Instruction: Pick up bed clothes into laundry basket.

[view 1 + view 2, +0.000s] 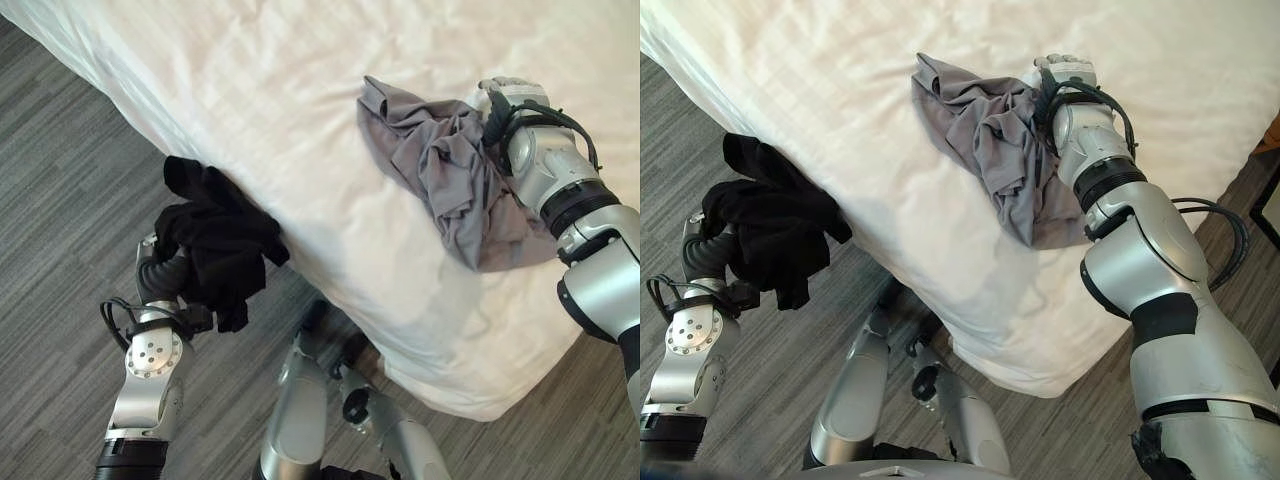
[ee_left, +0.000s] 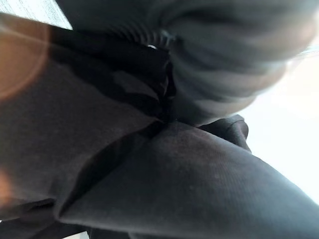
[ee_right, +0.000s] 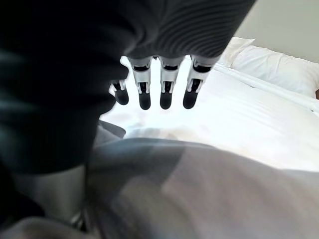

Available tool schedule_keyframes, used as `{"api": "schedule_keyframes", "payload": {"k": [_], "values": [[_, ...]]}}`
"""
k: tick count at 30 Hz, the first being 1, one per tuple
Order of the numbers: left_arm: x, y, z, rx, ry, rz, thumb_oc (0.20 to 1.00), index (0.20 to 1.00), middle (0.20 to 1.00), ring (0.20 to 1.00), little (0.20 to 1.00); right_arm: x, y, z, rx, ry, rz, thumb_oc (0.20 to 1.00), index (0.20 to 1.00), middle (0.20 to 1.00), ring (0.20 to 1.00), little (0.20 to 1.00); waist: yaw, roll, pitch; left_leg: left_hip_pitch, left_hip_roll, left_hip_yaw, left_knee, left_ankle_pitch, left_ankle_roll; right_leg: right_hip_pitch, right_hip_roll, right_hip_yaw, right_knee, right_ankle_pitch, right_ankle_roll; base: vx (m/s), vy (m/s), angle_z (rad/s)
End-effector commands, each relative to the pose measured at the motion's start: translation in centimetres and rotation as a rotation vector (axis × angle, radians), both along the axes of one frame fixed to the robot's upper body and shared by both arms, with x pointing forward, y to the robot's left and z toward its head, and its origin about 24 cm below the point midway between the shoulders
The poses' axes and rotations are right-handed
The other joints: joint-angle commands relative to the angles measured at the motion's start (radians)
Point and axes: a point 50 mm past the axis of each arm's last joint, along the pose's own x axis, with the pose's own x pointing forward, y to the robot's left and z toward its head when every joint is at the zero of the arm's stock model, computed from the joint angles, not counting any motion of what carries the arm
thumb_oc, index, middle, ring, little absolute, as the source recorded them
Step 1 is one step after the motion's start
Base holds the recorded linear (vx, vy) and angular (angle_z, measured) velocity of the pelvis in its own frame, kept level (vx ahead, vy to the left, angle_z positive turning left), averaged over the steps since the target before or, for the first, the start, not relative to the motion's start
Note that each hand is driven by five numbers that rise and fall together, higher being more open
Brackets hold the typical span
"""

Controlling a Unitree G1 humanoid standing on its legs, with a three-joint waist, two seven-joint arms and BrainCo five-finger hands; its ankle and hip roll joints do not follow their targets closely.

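Plainly, two garments were in play. The black garment (image 1: 215,240) hung off the left hand (image 1: 160,268) beside the edge of the bed (image 1: 250,90), above the grey floor (image 1: 60,200); it draped over the hand so thoroughly that its fingers were hidden under cloth, and I could not tell whether they were curled or straight. The left wrist view showed dark fabric pressed close against the camera.

The grey garment (image 1: 440,170) lay crumpled on the white bed, near the corner, and the right hand (image 1: 1065,72) rested at its far edge, touching or just beside the bunched cloth. From the right wrist view its fingers (image 3: 167,87) were straight and spread, holding nothing, with the grey cloth lying below them.

Both pieces looked light, soft and limp, with no stiffness to push against, so they would sag and trail from any single hold. The grey one seemed best taken at its thick bunched middle, where several folds could be gathered at once; a hold on a thin loose edge would likely let the rest drag across the sheet. No laundry basket could be seen.
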Motion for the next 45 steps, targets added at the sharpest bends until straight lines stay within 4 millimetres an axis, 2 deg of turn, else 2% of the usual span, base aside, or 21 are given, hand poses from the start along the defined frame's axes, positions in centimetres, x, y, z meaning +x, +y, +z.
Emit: {"api": "schedule_keyframes", "payload": {"k": [1,12,23,29,31,34,37,39,40,41,43,45], "values": [[-1.4,0.1,4.8,0.167,-0.184,-0.032,0.200,0.200,0.200,0.200,0.200,0.2,2.3,0.5,0.021,-0.029,0.074,1.000,1.000,1.000,1.000,1.000,0.004,-0.080,-0.023,0.078,-0.009,0.018,-0.082,-0.033,0.019,0.033,-0.093,0.056,-0.098,0.094,0.116,0.00,0.000,0.00],[-1.4,0.0,4.9,0.175,-0.184,-0.041,0.200,0.200,0.200,0.200,0.200,0.2,2.8,0.5,0.040,-0.037,0.095,1.000,1.000,1.000,1.000,1.000,0.007,-0.085,-0.018,0.076,-0.008,0.014,-0.081,-0.032,0.020,0.032,-0.094,0.054,-0.098,0.099,0.118,0.00,0.000,0.00],[-1.3,0.0,4.5,0.163,-0.170,-0.041,0.200,0.200,0.200,0.200,0.200,0.2,2.9,-0.5,0.037,-0.015,0.098,1.000,1.000,1.000,1.000,1.000,0.018,-0.069,-0.001,0.062,-0.011,0.006,-0.080,-0.025,0.021,0.024,-0.097,0.049,-0.098,0.104,0.122,0.00,0.004,0.03],[-1.4,0.1,4.6,0.166,-0.173,-0.033,0.200,0.200,0.200,0.200,0.200,0.0,2.3,0.3,0.044,-0.063,0.089,1.000,1.000,1.000,1.000,1.000,0.014,-0.078,-0.004,0.066,-0.011,0.006,-0.080,-0.029,0.022,0.028,-0.096,0.053,-0.098,0.104,0.123,0.00,0.000,0.00],[-1.4,0.2,4.6,0.169,-0.173,-0.019,0.200,0.200,0.200,0.200,0.200,-0.2,2.4,1.3,0.044,-0.098,0.110,1.000,1.000,1.000,1.000,1.000,0.008,-0.091,-0.006,0.068,-0.010,0.008,-0.080,-0.032,0.022,0.030,-0.096,0.054,-0.098,0.104,0.121,0.00,0.000,0.00],[-1.3,0.2,4.5,0.171,-0.169,-0.020,0.200,0.200,0.200,0.200,0.200,-0.3,2.9,1.1,0.037,-0.091,0.139,1.000,1.000,1.000,1.000,1.000,0.004,-0.099,-0.005,0.069,-0.009,0.012,-0.079,-0.033,0.023,0.028,-0.096,0.056,-0.098,0.104,0.121,0.00,0.000,0.00],[-1.4,0.5,4.2,0.170,-0.155,-0.005,0.200,0.200,0.200,0.200,0.200,-0.3,4.0,0.0,0.043,-0.052,0.179,1.000,1.000,1.000,1.000,1.000,0.002,-0.101,0.000,0.068,-0.009,0.011,-0.079,-0.033,0.024,0.028,-0.096,0.056,-0.098,0.103,0.120,0.00,0.000,0.00],[-1.5,0.6,4.2,0.171,-0.153,0.002,0.200,0.200,0.200,0.200,0.200,-0.2,3.6,-0.2,0.047,-0.045,0.163,1.000,1.000,1.000,1.000,1.000,0.003,-0.099,0.000,0.067,-0.009,0.012,-0.080,-0.033,0.023,0.028,-0.096,0.054,-0.098,0.102,0.120,0.00,0.000,0.00],[-1.5,0.4,4.2,0.164,-0.158,-0.010,0.200,0.200,0.200,0.200,0.200,-0.1,2.3,-0.4,0.052,-0.041,0.110,1.000,1.000,1.000,1.000,1.000,0.006,-0.094,0.001,0.067,-0.010,0.011,-0.080,-0.034,0.024,0.026,-0.097,0.054,-0.098,0.103,0.121,0.00,0.000,0.00],[-1.4,0.4,4.2,0.163,-0.158,-0.011,0.200,0.200,0.200,0.200,0.200,-0.1,2.3,-0.4,0.052,-0.042,0.109,1.000,1.000,1.000,1.000,1.000,0.007,-0.093,0.002,0.067,-0.010,0.011,-0.080,-0.034,0.024,0.026,-0.097,0.054,-0.098,0.103,0.121,0.00,0.000,0.00],[-1.3,0.1,4.3,0.157,-0.165,-0.034,0.200,0.200,0.200,0.200,0.200,0.0,-0.1,-0.8,0.053,-0.028,0.022,1.000,1.000,1.000,1.000,1.000,0.014,-0.084,0.005,0.064,-0.013,0.009,-0.079,-0.032,0.025,0.025,-0.099,0.051,-0.098,0.105,0.123,0.00,0.000,0.00],[-1.2,-0.3,4.4,0.154,-0.173,-0.054,0.200,0.200,0.200,0.200,0.200,0.0,-0.8,-1.1,0.047,-0.012,-0.004,1.000,1.000,1.000,1.000,1.000,0.018,-0.077,0.008,0.063,-0.014,0.006,-0.078,-0.031,0.026,0.024,-0.099,0.050,-0.098,0.107,0.124,0.00,0.000,0.00]]}}
